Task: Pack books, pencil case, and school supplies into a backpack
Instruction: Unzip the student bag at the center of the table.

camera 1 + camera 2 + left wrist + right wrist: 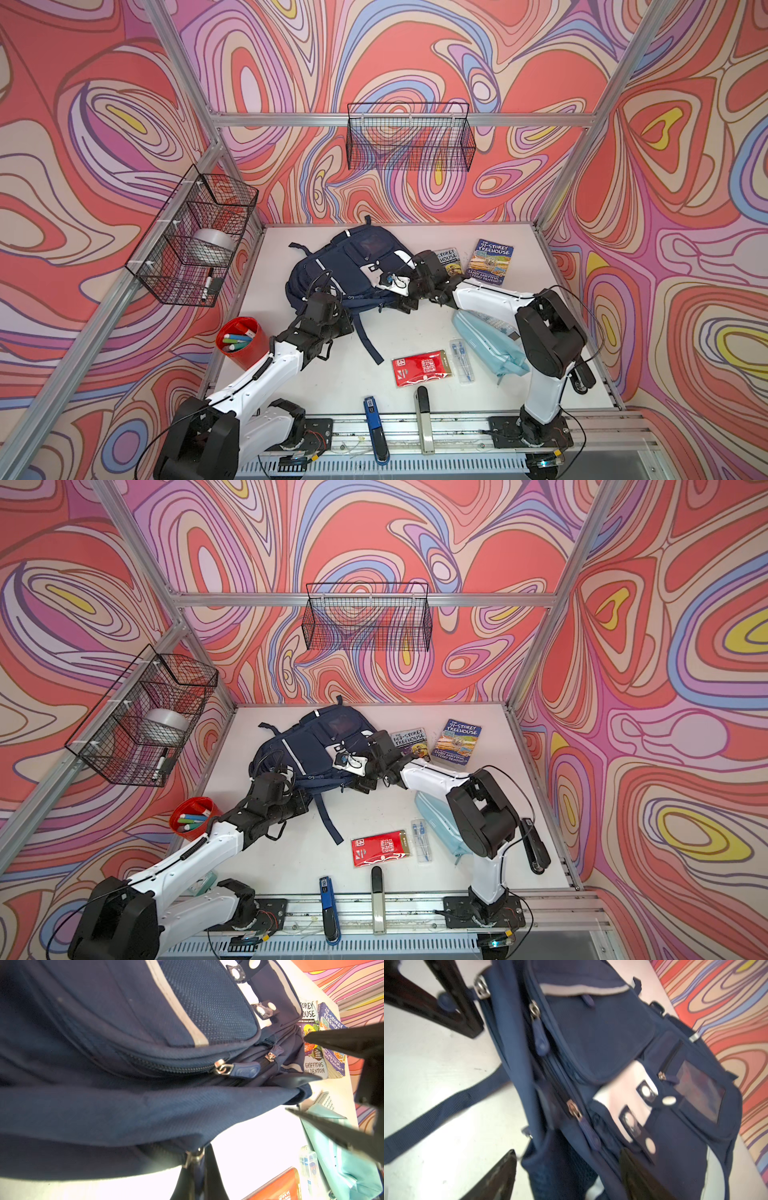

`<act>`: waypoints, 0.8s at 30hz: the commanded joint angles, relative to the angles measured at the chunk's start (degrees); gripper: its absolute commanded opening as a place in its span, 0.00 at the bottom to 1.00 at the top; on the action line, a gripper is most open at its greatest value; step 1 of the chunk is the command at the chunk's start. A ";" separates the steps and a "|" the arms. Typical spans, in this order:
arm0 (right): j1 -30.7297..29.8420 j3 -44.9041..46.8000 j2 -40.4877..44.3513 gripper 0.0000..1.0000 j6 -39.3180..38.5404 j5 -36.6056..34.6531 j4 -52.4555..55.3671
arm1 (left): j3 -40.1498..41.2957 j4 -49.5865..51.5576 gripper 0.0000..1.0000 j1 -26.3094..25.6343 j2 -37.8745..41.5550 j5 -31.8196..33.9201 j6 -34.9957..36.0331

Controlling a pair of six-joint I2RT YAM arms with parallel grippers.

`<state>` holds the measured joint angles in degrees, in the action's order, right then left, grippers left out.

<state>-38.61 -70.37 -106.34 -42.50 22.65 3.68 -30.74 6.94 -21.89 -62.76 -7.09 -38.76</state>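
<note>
The navy backpack [353, 266] lies front up at the back middle of the table. My left gripper [353, 322] is at its near edge, shut on a blue zipper pull [200, 1169] just below the metal slider. My right gripper [566, 1153] is open, its jaws wide on either side of the backpack's right corner and not touching the fabric. Two books [448, 259] [490, 262] lie flat at the back right. The light blue pencil case [490, 345] lies half under my right arm, with the calculator [326, 1101] behind it. The red packet [419, 368] and pen pack [462, 361] lie in front.
A red cup of markers [243, 345] stands at the left edge. A blue stapler [376, 432] and a black and beige tool [424, 419] lie on the front rail. Wire baskets hang on the left wall [195, 237] and the back wall [409, 137]. A loose backpack strap [368, 340] trails toward the front.
</note>
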 commanded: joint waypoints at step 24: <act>-6.54 15.82 1.19 0.00 -3.54 -9.68 -26.41 | -5.89 9.46 0.00 1.65 3.71 4.64 1.43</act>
<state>-48.03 -57.95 -108.38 -46.48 11.75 -25.78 -34.09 12.71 -22.46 -61.36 -8.03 -40.01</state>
